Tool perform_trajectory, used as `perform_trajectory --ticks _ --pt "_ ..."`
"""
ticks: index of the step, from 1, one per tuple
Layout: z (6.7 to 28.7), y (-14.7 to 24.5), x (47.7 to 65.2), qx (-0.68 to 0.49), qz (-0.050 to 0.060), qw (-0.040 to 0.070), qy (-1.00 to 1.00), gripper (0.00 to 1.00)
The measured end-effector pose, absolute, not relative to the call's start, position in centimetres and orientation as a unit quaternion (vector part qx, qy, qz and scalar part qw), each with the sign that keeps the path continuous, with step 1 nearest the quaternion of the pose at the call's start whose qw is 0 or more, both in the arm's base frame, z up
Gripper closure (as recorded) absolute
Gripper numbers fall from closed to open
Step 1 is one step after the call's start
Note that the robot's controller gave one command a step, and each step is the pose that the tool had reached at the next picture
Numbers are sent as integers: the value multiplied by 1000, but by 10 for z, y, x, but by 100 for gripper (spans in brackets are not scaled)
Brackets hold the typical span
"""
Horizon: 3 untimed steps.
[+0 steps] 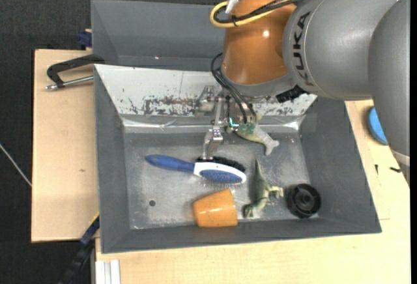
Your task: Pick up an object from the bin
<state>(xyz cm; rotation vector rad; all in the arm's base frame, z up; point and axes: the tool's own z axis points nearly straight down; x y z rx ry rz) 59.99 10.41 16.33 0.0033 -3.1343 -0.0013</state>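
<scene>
The KUKA-lettered arm [352,35] hangs its gripper [220,133], state unclear, over the blue-handled brush [202,170].

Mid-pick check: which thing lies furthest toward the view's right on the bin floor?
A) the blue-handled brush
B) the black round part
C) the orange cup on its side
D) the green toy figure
B: the black round part lies to the right of the green toy figure, the orange cup and the blue-handled brush.
</scene>
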Motion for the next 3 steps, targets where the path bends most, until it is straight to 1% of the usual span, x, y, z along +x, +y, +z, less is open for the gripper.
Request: perform_trajectory --ticks 1,2,3 --pt "74 88 574 159 -2 -3 -987 0" --pt "75 88 576 158 -2 -8 -987 100" --pt "223 80 578 134 0 -7 -991 100"
